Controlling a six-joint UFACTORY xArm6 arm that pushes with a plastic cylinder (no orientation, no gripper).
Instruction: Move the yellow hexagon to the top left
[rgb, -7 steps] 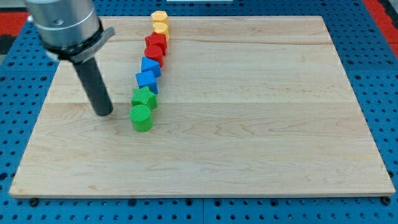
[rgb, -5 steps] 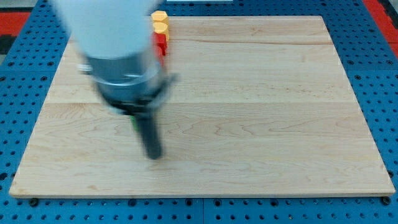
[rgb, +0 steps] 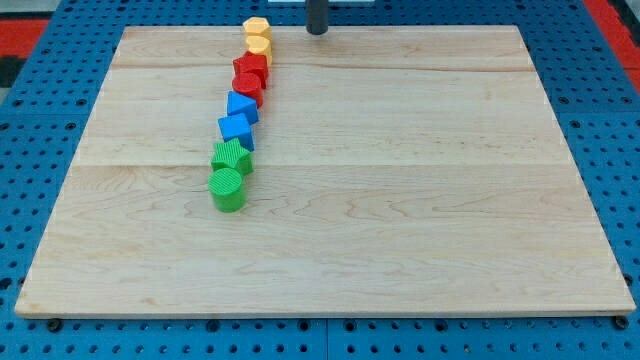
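Note:
The yellow hexagon (rgb: 257, 28) sits at the top edge of the wooden board (rgb: 400, 200), left of centre, heading a slanted line of blocks. Right below it lies a second yellow block (rgb: 260, 47). My tip (rgb: 317, 31) shows as a dark rod at the view's top edge, to the right of the yellow hexagon and clear of it, with a gap between them.
Below the yellow pair the line runs down and left: two red blocks (rgb: 249, 76), two blue blocks (rgb: 239, 115), a green star-shaped block (rgb: 232, 156) and a green cylinder (rgb: 227, 189). A blue pegboard (rgb: 610, 120) surrounds the board.
My rod swept from the board's left side across the lower middle and now stands at the top edge, right of the yellow hexagon. The blocks have not moved.

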